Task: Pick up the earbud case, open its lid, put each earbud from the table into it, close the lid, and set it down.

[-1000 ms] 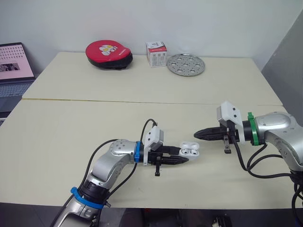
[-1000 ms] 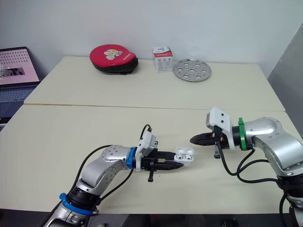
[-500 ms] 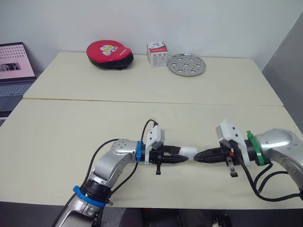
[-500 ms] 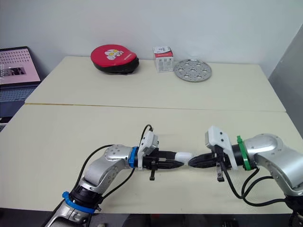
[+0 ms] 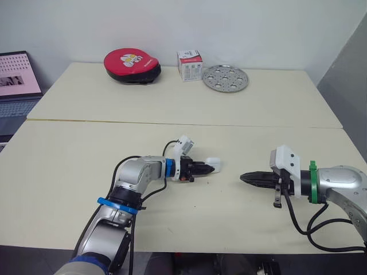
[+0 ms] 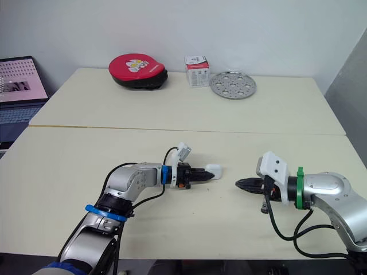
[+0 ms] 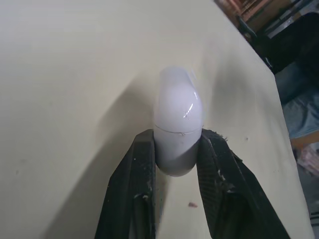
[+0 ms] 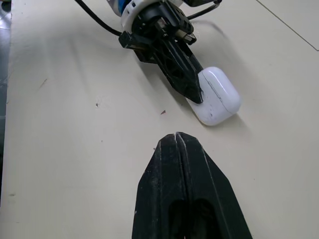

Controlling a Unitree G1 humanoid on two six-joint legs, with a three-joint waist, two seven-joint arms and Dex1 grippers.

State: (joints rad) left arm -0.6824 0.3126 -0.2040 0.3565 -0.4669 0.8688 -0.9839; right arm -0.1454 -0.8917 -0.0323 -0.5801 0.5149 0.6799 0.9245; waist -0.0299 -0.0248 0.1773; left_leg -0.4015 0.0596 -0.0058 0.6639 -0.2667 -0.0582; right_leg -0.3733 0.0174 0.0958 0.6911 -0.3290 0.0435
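Both reaching inward, low, L gripper (image 5: pixel 209 168) clamps earbud case (image 7: pixel 178 127), R gripper (image 5: pixel 243 178) closed.

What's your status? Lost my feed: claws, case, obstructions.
Left claw shut on earbud case, closed. Right claw shut, empty, off the case. Red pouch, box, steel plate far back, clear.

Silver left arm (image 5: pixel 137 175) with blue bands (image 5: pixel 168 169), silver right arm (image 5: pixel 339 182) with green band (image 5: pixel 311 182), white wrist blocks (image 5: pixel 285 158), black cables (image 8: pixel 98 19), tapered black fingers (image 8: pixel 174 199)
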